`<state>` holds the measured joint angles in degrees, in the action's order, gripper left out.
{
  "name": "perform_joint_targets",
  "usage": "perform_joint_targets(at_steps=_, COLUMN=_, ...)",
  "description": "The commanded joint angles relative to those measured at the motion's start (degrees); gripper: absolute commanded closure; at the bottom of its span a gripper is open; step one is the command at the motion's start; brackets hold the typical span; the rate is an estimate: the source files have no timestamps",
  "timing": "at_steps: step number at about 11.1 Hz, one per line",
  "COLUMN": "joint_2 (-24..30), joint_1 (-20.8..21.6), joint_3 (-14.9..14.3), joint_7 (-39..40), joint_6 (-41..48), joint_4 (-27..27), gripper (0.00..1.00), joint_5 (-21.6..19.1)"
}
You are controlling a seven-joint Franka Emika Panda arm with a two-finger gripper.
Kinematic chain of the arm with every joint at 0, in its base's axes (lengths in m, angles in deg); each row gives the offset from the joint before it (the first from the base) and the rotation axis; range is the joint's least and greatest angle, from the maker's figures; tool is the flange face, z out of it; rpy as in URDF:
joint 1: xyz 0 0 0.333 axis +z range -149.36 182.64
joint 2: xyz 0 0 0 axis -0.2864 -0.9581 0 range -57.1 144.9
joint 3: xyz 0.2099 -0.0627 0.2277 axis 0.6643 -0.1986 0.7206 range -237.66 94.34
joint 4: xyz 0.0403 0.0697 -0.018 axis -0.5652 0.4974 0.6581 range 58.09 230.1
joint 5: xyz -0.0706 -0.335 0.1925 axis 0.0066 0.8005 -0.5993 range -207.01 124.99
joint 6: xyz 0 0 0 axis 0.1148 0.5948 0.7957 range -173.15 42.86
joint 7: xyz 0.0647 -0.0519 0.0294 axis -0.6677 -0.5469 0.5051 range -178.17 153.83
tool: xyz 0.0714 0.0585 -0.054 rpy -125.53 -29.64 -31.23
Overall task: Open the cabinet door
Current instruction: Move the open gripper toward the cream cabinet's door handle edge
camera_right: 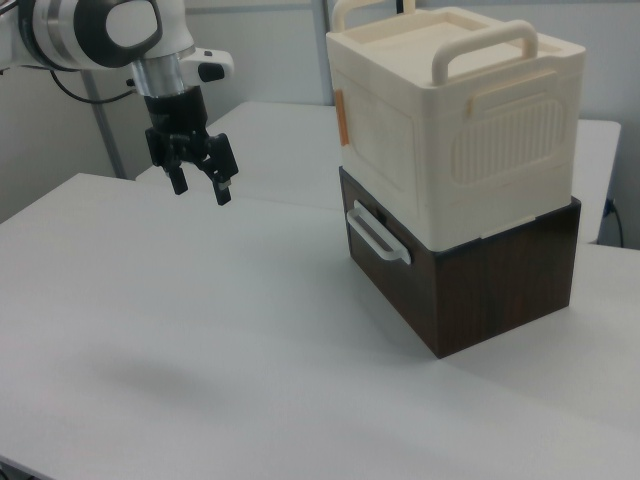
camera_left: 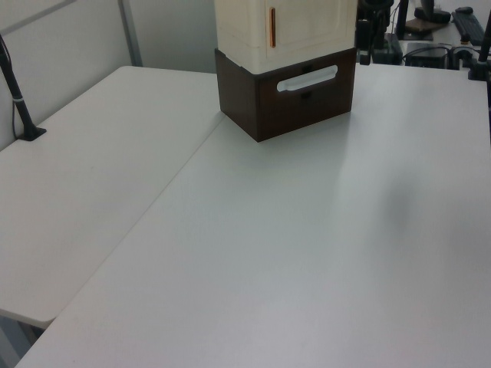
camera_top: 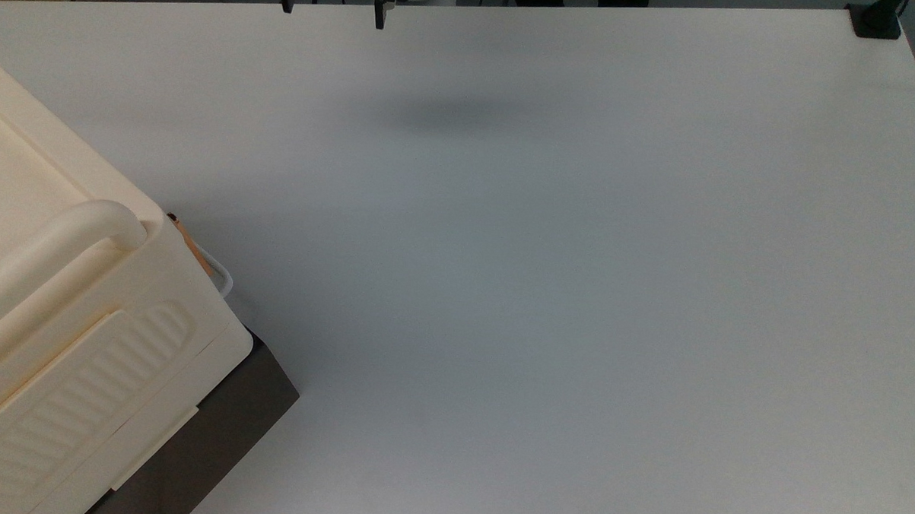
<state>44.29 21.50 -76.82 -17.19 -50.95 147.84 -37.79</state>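
The cabinet stands toward the right view's right on the white table (camera_right: 250,330): a cream box (camera_right: 455,120) stacked on a dark brown base (camera_right: 480,290). The cabinet door (camera_right: 385,150) is the cream front face turned toward the arm, with a small orange tab (camera_right: 341,118) at its edge and, below it on the brown base, a white bar handle (camera_right: 377,234). In the left view the same door (camera_left: 311,23) faces the camera, flush with the box, the orange strip (camera_left: 271,27) running upright beside it. The door looks shut, lying flat against the cream box. The gripper (camera_right: 200,185) hangs in the air well apart from the door, off toward the right view's left and above the tabletop, at roughly the height of the cream box's lower half. Its two black fingers (camera_right: 223,178) are spread apart, with a clear gap between them, and they grip nothing and touch nothing. In the top view the fingertips (camera_top: 379,15) poke in at the upper edge, far from the cabinet, which sits in the top view's lower left corner; a soft shadow (camera_top: 455,116) lies on the table beneath the arm. On top of the cream box a rounded carry handle (camera_right: 485,45) arches across, and the side turned to the right view's right carries a ribbed panel (camera_right: 510,140).
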Motion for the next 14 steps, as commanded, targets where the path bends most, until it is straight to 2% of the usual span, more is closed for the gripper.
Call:
perform_joint_targets(at_steps=1, joint_2=-0.31, joint_1=-0.11, joint_3=0.15, joint_7=-1.48, joint_6=-0.19, joint_4=-0.84, gripper=0.00, joint_5=0.65)
perform_joint_targets(at_steps=9, joint_2=-0.48, joint_1=-0.20, joint_3=0.15, joint_7=-3.05, joint_6=-0.62, joint_4=-1.54, gripper=0.00, joint_5=0.22)
perform_joint_targets(at_steps=12, joint_2=-7.49, joint_1=-0.29, joint_3=-0.12, joint_7=-14.36, joint_6=-0.88, joint_4=-9.78, gripper=0.00, joint_5=0.21)
perform_joint_targets(at_steps=14, joint_2=-9.96, joint_1=-0.29, joint_3=-0.38, joint_7=-17.38, joint_6=-1.41, joint_4=-14.27, gripper=0.00, joint_5=0.56)
